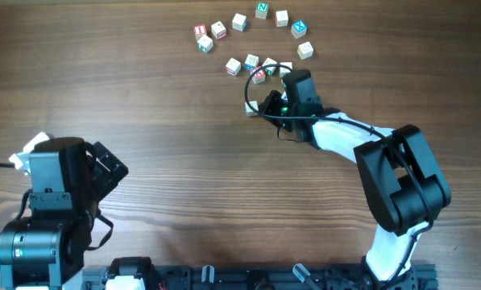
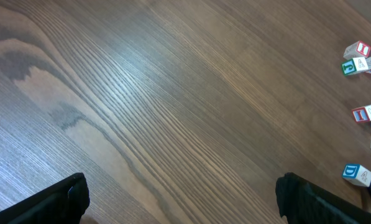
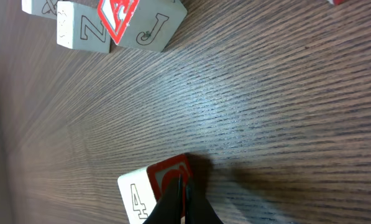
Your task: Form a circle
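Observation:
Several small pale alphabet cubes lie in a loose arc (image 1: 262, 10) at the far middle of the table, with a cluster (image 1: 259, 71) just below it; no closed circle shows. One cube (image 1: 252, 107) sits apart, nearer the front. In the right wrist view it shows a red side and a "4" top (image 3: 141, 196). My right gripper (image 3: 182, 186) is shut, its joined tips resting on that cube's red face, gripping nothing. My left gripper (image 2: 182, 199) stands open over bare wood at the near left (image 1: 105, 167).
Cubes marked Z (image 3: 79, 28) and J (image 3: 153, 30) lie ahead of the right gripper. Several cubes (image 2: 359, 65) show at the right edge of the left wrist view. A cable loops over the right wrist (image 1: 264, 80).

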Controlling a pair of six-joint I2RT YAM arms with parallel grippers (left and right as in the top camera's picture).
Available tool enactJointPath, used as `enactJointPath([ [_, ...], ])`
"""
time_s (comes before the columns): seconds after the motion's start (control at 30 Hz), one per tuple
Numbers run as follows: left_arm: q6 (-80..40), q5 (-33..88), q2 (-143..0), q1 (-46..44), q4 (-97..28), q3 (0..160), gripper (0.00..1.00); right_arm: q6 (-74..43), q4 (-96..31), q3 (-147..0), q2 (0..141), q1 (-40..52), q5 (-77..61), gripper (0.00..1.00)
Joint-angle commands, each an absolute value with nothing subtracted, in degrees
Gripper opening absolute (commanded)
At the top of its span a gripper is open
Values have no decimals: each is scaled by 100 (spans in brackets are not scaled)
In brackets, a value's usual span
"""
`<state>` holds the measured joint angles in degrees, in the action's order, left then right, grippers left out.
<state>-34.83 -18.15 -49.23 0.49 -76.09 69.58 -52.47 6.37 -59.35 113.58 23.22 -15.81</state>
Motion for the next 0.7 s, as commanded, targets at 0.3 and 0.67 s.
enactJointPath([
  [0.3, -3542, -1890, -4928, 82, -7590, 6934, 100, -5266, 526, -5909, 11491, 2335, -1750, 5],
  [0.67, -3542, -1890, -4928, 82, -7590, 6934, 100, -5266, 508, -5907, 11491, 2335, -1815, 5],
])
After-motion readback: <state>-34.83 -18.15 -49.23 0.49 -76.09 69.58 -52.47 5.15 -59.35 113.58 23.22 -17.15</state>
